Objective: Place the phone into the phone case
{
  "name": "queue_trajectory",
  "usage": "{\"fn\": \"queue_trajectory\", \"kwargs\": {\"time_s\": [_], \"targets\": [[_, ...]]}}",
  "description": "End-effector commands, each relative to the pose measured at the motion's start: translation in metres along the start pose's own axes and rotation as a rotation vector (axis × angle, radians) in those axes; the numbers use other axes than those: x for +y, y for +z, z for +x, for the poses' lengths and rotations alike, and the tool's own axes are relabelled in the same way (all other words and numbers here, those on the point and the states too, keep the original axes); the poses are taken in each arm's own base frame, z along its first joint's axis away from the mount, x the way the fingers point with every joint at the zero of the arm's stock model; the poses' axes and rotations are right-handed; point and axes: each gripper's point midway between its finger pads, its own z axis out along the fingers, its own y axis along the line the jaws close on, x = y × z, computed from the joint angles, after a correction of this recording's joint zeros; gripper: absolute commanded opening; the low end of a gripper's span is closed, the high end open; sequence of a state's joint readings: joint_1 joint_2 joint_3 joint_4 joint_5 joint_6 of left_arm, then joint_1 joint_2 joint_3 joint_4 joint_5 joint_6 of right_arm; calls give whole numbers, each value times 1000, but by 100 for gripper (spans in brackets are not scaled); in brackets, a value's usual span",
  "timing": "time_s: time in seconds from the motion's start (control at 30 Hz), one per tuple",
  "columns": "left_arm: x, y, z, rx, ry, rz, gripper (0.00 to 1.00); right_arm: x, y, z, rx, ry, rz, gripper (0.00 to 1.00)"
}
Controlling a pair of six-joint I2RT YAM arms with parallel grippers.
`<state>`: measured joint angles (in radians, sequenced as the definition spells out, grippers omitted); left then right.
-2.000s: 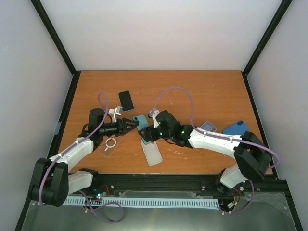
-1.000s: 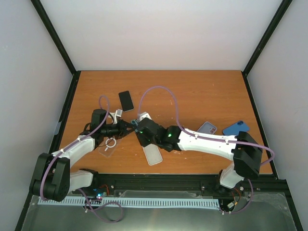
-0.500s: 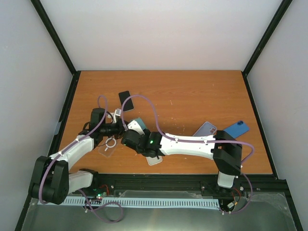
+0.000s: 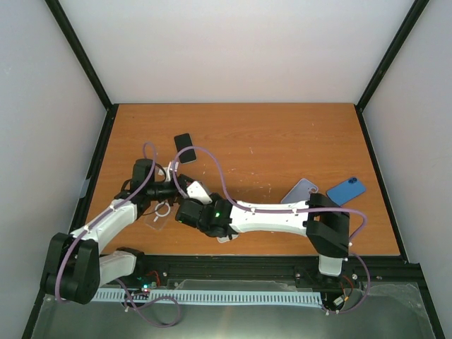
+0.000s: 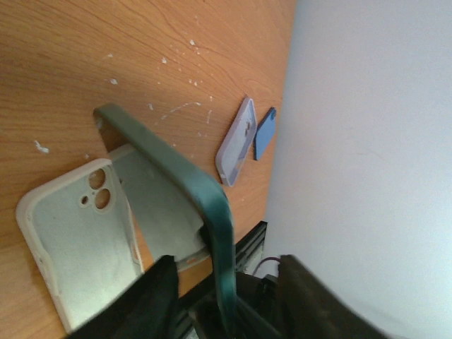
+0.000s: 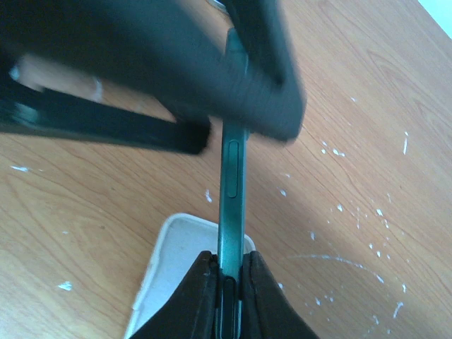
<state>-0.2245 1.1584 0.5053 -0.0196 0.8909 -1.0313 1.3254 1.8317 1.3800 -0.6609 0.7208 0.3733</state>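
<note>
The phone [image 6: 234,162] is dark teal and stands on edge above the table. My right gripper [image 6: 229,265] is shut on its lower end, both fingers pressed against its faces. In the left wrist view the phone [image 5: 185,173] runs between the fingers of my left gripper [image 5: 224,275], which stand apart from it with a gap on each side, so that gripper is open. The white phone case [image 5: 74,244] lies open side up on the table just beneath the phone [image 6: 176,258]. From above, both grippers meet left of centre, the left gripper [image 4: 178,189] and the right gripper [image 4: 189,203].
A black phone [image 4: 185,147] lies behind the grippers. A clear case with a ring [image 4: 159,212] sits under the left arm. A lilac case [image 4: 302,189] and a blue phone [image 4: 346,188] lie at the right. The right arm stretches across the front of the table.
My right gripper has closed on the phone and its arm has swung further left. My left gripper has opened and let go of the phone.
</note>
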Motion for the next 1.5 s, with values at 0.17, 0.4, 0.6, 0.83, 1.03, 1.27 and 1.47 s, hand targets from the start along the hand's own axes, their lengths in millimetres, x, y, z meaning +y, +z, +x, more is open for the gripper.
{"fn": "queue_trajectory", "kwargs": {"time_s": [0.17,0.4,0.6,0.83,1.03,1.27,1.47], "targets": [[-35,-18,-5,-78,151,46,87,-28,-25,15,-50,199,-89,3],[-10,-20,-3,-126,163,-30,95,-31,-40,33,-20,455,-439,3],[21,-13,4,-112,141,-63,89,-34,-30,45,-7,676,-695,3],[39,-6,14,-88,110,-42,78,-23,-11,54,38,729,-747,3],[50,2,22,-58,75,-35,72,-12,3,65,92,785,-770,3],[61,13,28,-27,57,-58,68,-12,15,81,130,804,-718,3],[67,21,31,-8,49,-77,65,-5,20,93,149,847,-740,3]]}}
